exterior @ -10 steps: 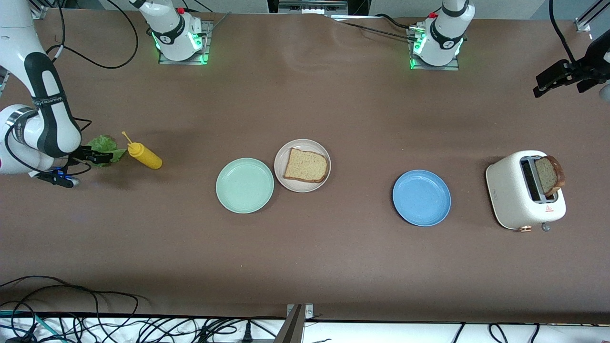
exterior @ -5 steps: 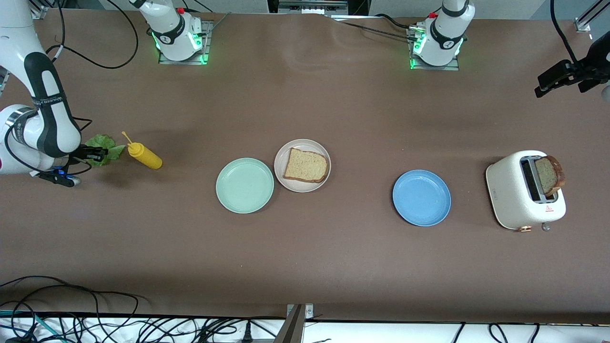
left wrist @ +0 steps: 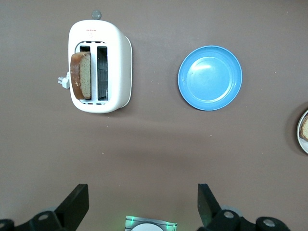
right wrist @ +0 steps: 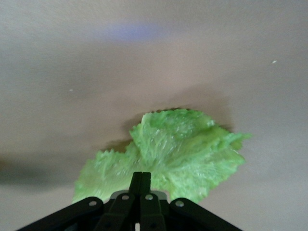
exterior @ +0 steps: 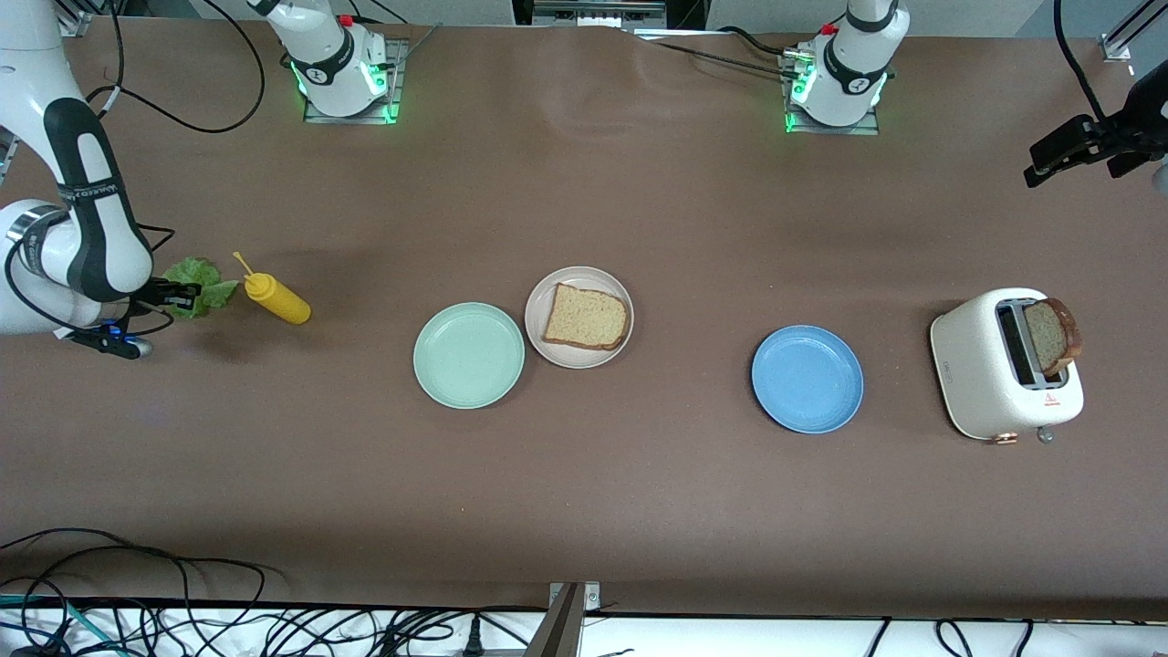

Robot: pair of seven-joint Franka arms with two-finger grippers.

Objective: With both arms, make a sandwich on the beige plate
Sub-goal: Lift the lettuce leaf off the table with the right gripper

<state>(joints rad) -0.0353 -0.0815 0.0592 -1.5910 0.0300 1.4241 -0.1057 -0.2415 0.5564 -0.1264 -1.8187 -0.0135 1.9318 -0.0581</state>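
The beige plate sits mid-table with one tan bread slice flat on it. A second bread slice stands in the white toaster at the left arm's end; the left wrist view shows it too. The ruffled green lettuce leaf is at the right arm's end. My right gripper is shut above the leaf's edge, and in the right wrist view the closed fingertips are over the lettuce. My left gripper waits open, high over the table's corner, its fingers wide apart.
A yellow squeeze bottle lies right beside the lettuce. A mint-green plate touches the beige plate. A blue plate lies between the beige plate and the toaster. Cables run along the table's near edge.
My right gripper closed above the lettuce leaf. The left arm barely shifted.
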